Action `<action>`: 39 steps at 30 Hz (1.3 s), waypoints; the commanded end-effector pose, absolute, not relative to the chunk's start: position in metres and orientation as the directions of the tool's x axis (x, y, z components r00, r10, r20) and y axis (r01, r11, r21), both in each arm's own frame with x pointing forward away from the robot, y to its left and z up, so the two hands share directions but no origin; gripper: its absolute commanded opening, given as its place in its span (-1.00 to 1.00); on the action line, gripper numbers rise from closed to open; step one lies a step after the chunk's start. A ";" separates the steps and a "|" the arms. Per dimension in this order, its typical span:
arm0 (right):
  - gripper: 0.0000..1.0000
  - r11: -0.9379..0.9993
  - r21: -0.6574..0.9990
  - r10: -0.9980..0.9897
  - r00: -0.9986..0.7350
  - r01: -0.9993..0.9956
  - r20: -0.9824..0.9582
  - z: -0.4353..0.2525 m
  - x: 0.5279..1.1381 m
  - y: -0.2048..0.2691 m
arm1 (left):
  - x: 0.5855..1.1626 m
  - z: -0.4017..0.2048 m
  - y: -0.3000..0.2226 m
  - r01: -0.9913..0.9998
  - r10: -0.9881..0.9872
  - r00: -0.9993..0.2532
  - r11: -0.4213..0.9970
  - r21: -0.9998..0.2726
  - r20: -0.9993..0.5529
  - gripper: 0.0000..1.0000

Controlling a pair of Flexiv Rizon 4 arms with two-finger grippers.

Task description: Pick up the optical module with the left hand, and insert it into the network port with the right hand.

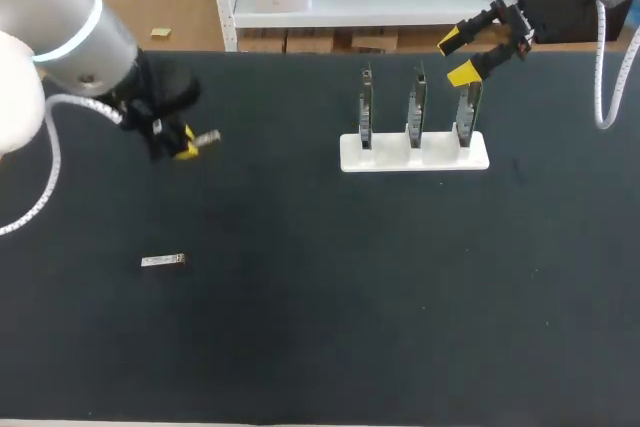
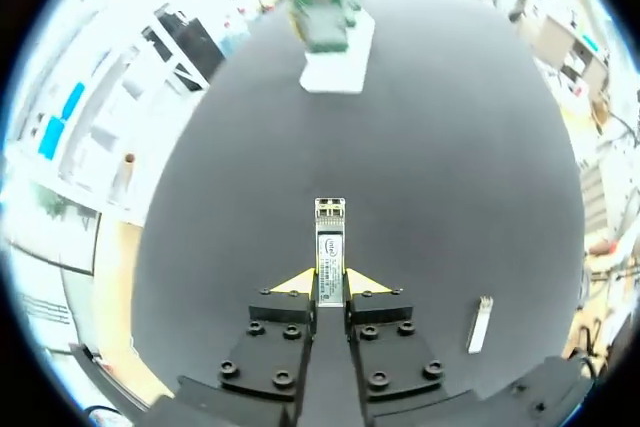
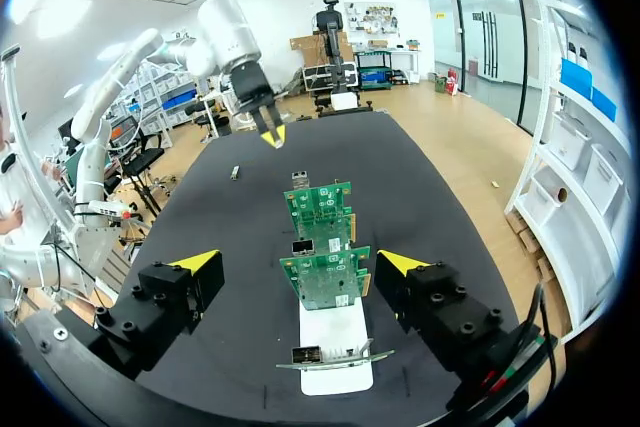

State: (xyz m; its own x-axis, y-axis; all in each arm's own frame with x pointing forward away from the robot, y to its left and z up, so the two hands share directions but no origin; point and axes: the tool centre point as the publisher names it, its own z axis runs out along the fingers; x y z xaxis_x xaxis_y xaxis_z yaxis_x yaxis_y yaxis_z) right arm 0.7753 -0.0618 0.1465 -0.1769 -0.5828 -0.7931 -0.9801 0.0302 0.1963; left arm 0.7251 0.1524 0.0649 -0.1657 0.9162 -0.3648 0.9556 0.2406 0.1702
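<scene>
Clamps the module (image 2: 330, 243) in the left gripper (image 2: 330, 285), long axis straight out past the tips toward the cards (image 1: 415, 105) well away across the table (image 1: 320, 327), and hangs the right gripper (image 1: 459, 57), jaws wide apart, over those cards, far nearer them

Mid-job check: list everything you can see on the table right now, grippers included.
Held module: 1, silver, between the left gripper's fingers.
Loose module: 1, silver, flat on the table, left side.
Cards: 3, green, upright in the stand.
Stand: 1, white, far side, right of middle.
Table: 1, black.
Left gripper: 1, black with yellow tips, shut on the held module.
Right gripper: 1, black with yellow tips, open, over the rightmost card.
</scene>
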 end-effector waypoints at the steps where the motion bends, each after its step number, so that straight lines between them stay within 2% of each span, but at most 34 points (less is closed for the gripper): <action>1: 1.00 0.033 0.193 -0.582 -0.176 -0.981 -0.794 0.147 0.774 -0.062 | 0.748 0.084 0.148 0.937 0.827 -0.183 0.310 0.159 -0.531 -1.00; 6: 1.00 0.033 0.193 -0.582 -0.176 -0.981 -0.794 0.147 0.774 -0.062 | 0.789 0.117 0.123 0.893 0.722 -0.195 0.410 0.184 -0.664 -1.00; 13: 1.00 0.033 0.193 -0.582 -0.176 -0.981 -0.794 0.147 0.774 -0.062 | 0.828 0.161 0.069 0.886 0.580 -0.122 0.430 0.175 -0.805 -1.00; 22: 1.00 0.033 0.193 -0.582 -0.176 -0.981 -0.794 0.147 0.774 -0.062 | 0.846 0.200 0.001 0.930 0.459 -0.021 0.335 0.151 -0.888 -1.00; 31: 1.00 0.033 0.193 -0.582 -0.176 -0.981 -0.794 0.147 0.774 -0.062 | 0.835 0.215 -0.065 0.975 0.323 0.045 0.190 0.111 -0.945 -1.00; 39: 1.00 0.033 0.193 -0.582 -0.176 -0.981 -0.794 0.147 0.774 -0.062 | 0.823 0.217 -0.097 0.988 0.219 0.048 0.132 0.079 -0.975 -1.00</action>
State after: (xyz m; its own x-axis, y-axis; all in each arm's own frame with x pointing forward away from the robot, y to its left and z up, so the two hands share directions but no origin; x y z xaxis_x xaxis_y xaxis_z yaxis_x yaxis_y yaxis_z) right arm 0.7753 -0.0618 0.1466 -0.1769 -0.5828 -0.7931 -0.9801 0.0302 0.1963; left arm 0.8171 -0.0889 0.2217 0.0348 0.2700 -0.9622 0.9873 0.1401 0.0750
